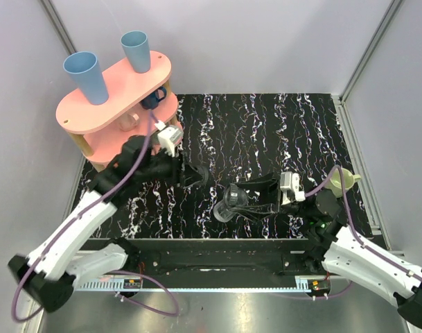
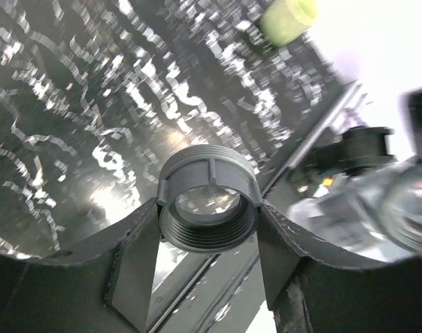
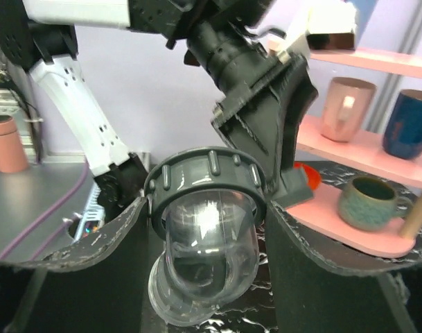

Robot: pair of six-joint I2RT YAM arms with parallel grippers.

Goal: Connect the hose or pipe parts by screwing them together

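A grey threaded coupling (image 2: 208, 198) sits squeezed between the two dark fingers of my left gripper (image 2: 208, 216), its threaded mouth facing the camera. My right gripper (image 3: 207, 208) is shut on a clear elbow pipe (image 3: 204, 263) around its dark grey ribbed nut (image 3: 205, 177). From above, the left gripper (image 1: 195, 177) and the right gripper (image 1: 256, 198) face each other over the middle of the black marbled mat, a short gap apart, with the clear elbow (image 1: 228, 206) between them. The left gripper's body (image 3: 262, 104) looms just behind the nut.
A pink three-tier shelf (image 1: 117, 90) stands at the back left with two blue cups on top and mugs (image 3: 346, 107) beneath. A pale green object (image 1: 349, 179) lies near the mat's right edge. Metal frame posts and walls enclose the table.
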